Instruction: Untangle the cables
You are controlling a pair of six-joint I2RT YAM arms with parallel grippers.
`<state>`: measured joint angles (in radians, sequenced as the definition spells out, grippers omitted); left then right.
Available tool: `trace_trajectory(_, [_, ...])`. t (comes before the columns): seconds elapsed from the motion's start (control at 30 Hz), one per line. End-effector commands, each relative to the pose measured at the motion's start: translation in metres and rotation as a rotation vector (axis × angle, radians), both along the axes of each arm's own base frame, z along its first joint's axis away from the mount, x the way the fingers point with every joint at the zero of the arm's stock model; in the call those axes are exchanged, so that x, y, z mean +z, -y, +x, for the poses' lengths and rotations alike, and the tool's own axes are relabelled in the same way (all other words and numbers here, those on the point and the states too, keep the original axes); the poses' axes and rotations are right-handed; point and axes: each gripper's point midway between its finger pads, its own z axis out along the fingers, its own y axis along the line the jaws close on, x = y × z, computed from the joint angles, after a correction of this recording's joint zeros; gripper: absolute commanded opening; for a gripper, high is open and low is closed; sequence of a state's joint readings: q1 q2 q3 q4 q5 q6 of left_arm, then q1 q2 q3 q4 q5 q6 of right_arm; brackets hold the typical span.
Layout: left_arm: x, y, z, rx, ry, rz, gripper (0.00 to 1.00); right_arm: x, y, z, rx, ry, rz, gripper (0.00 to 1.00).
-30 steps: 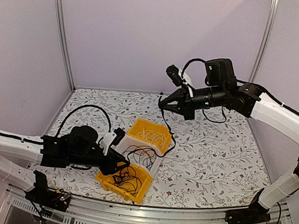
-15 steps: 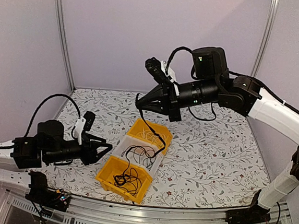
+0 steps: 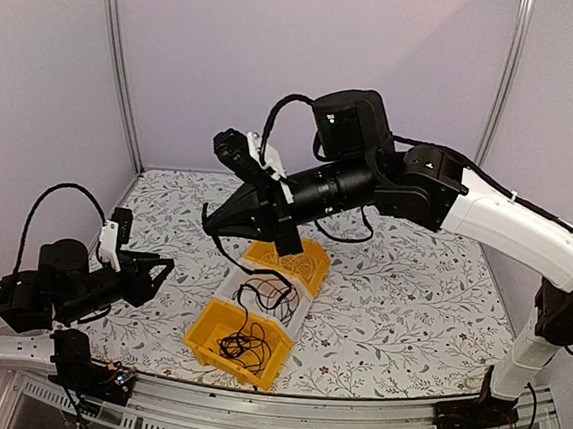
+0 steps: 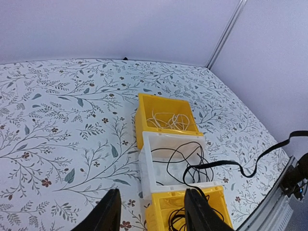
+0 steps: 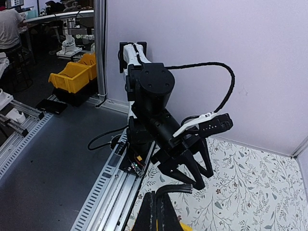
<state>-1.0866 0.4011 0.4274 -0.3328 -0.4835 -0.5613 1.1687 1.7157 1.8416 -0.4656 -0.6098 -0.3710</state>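
Black cables (image 3: 247,342) lie in two of three bins (image 3: 203,340), cream ones in the third, below the right gripper (image 3: 210,224), clamped on one black strand. The left gripper (image 3: 158,278), half open and empty, faces them; open table (image 3: 410,296) lies all round.

Light reaches me soft and even from overhead, bright in every view, the pale walls (image 3: 309,66) evenly lit. Shadows beside the yellow bin (image 3: 216,359) are faint. The cables (image 3: 245,343) read crisp. The left wrist view bows at its edges (wide lens); the right gripper (image 5: 156,196) looks soft, too near its camera.
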Motion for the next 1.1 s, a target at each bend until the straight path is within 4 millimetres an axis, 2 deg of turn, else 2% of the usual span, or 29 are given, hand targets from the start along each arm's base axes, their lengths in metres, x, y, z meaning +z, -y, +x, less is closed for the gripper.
trace_trajectory(0.0, [0.018, -0.015, 0.002, 0.050, 0.035, 0.020, 0.48, 0.032, -0.016, -0.032, 0.104, 0.018, 0.083, 0.00])
trace_trajectory(0.07, [0.018, -0.014, 0.002, 0.049, 0.035, 0.024, 0.48, 0.051, -0.020, -0.038, 0.120, 0.012, 0.122, 0.00])
trace_trajectory(0.13, [0.017, -0.015, 0.002, 0.050, 0.035, 0.023, 0.48, 0.054, -0.025, -0.041, 0.127, 0.008, 0.131, 0.00])
trace_trajectory(0.4, [0.013, -0.022, -0.001, 0.065, 0.031, -0.030, 0.47, 0.031, -0.031, -0.042, 0.121, -0.013, 0.076, 0.00])
trace_trajectory(0.57, [0.016, -0.021, -0.001, 0.059, 0.041, -0.016, 0.47, 0.026, -0.038, -0.044, 0.142, -0.026, 0.074, 0.00])
trace_trajectory(0.63, [0.016, -0.021, 0.000, 0.055, 0.046, 0.008, 0.48, 0.012, -0.044, -0.038, 0.111, -0.036, 0.043, 0.00])
trace_trajectory(0.7, [0.016, -0.020, 0.000, 0.052, 0.048, 0.029, 0.48, -0.020, -0.047, -0.029, 0.084, -0.069, -0.025, 0.00])
trace_trajectory(0.8, [0.017, -0.020, 0.001, 0.053, 0.050, 0.042, 0.48, -0.050, -0.043, -0.017, 0.058, -0.104, -0.085, 0.00])
trace_trajectory(1.07, [0.013, -0.019, 0.003, 0.067, 0.041, 0.047, 0.48, -0.111, -0.032, 0.005, 0.023, -0.157, -0.191, 0.00])
